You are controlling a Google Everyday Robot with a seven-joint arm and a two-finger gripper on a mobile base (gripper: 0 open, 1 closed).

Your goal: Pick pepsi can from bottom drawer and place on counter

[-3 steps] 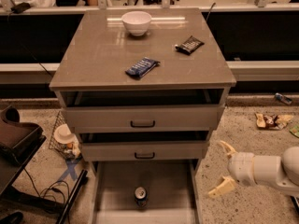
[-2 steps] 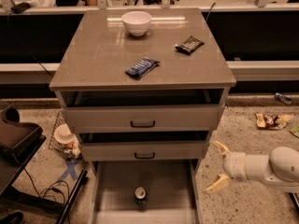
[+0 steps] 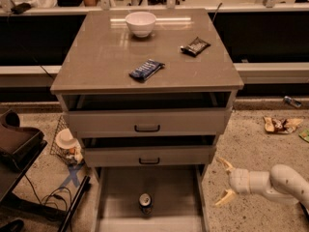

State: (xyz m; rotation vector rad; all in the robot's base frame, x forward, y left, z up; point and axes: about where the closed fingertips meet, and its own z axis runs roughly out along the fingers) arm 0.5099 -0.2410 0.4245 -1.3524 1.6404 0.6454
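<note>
I am holding my gripper (image 3: 223, 180) low over the speckled floor, just off the right side of the cabinet, at about 3 o'clock from the pepsi can (image 3: 146, 203). Its two pale fingers (image 3: 224, 197) are spreading wide apart, pointing toward 9 o'clock, and they are gripping nothing. My white arm is reaching in from the 4 o'clock corner of the view.

The pepsi can is standing upright on the flat floor of the bottom drawer (image 3: 118, 187), which is sitting pulled out. The can is resting near the drawer's front middle, apart from both side rails, with its silver top facing up. My gripper is staying outside the right rail, not touching the can.

Above, the middle drawer (image 3: 147, 154) and the top drawer (image 3: 147, 122) are each sitting slightly open. On the counter (image 3: 101, 57), a white bowl (image 3: 140, 23) is sitting at 12 o'clock, a black snack packet (image 3: 195, 46) at about 2 o'clock, and a blue snack wrapper (image 3: 146, 69) is lying near the centre.
</note>
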